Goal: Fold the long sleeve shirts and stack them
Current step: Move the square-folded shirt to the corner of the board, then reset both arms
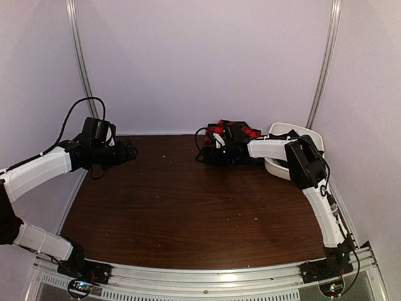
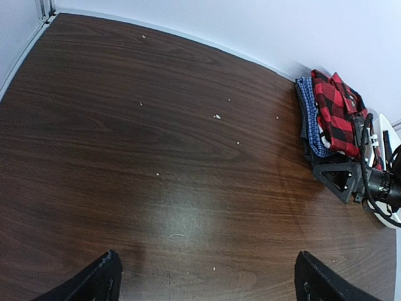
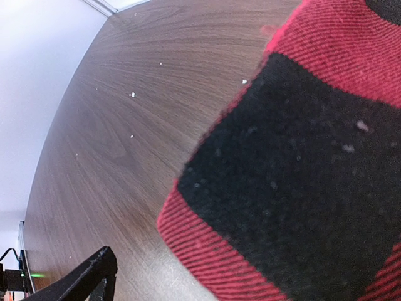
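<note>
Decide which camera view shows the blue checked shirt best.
The left wrist view: the blue checked shirt shows its folded edge clearly, lying against the red plaid shirt. The top view hides it behind the plaid and the right arm. The right wrist view shows only plaid cloth close up.

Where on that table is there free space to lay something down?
Nearly all the table is bare but for crumbs, from the near rail to the back wall. Only the far right corner is crowded: plaid shirt, blue shirt, white tub and the right fingers.
</note>
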